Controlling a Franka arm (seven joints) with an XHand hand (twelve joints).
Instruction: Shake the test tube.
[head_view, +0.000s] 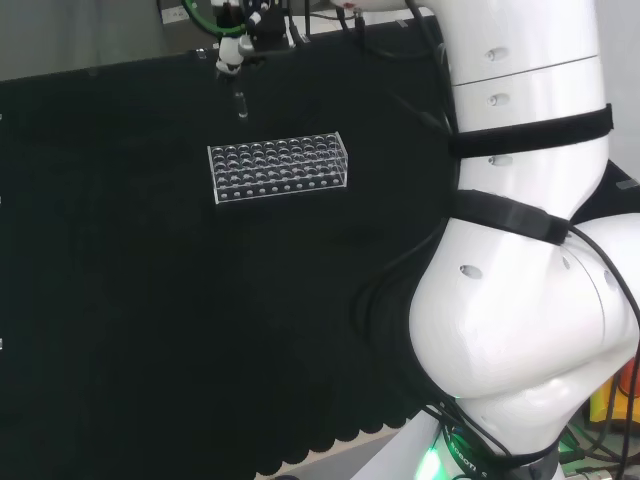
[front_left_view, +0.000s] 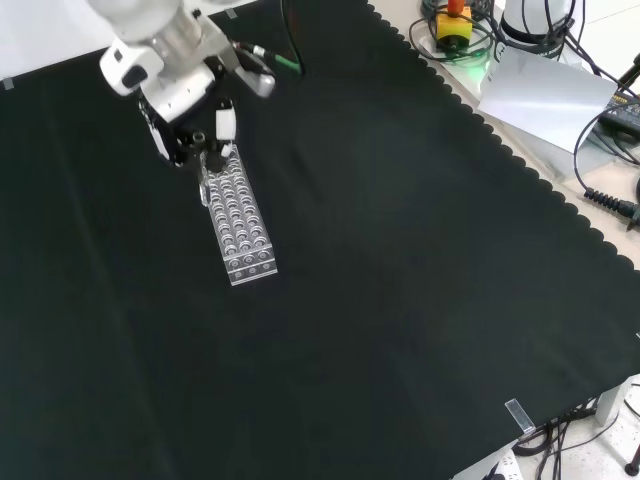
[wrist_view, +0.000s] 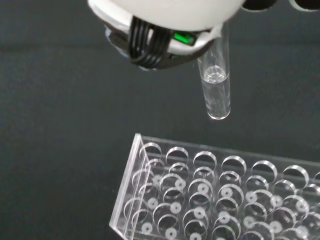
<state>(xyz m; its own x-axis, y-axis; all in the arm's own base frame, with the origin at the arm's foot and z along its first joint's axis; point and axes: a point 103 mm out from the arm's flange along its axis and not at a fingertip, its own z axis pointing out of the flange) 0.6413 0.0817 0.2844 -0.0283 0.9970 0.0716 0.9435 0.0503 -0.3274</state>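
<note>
Below the hand (front_left_view: 190, 120), I see its fingers pinching the test tube (wrist_view: 216, 85), liquid visible in the wrist view, clear of the rack (head_view: 279, 168), open cloth (front_left_view: 420, 260) around.

Glossy white arm (head_view: 530, 250), black straps

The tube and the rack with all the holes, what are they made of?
The tube looks like clear glass or plastic: you can see the dark cloth through it, and its rim glints. The rack looks like clear, shiny plastic, with bright flat edges. The look alone can't settle glass or plastic.
</note>
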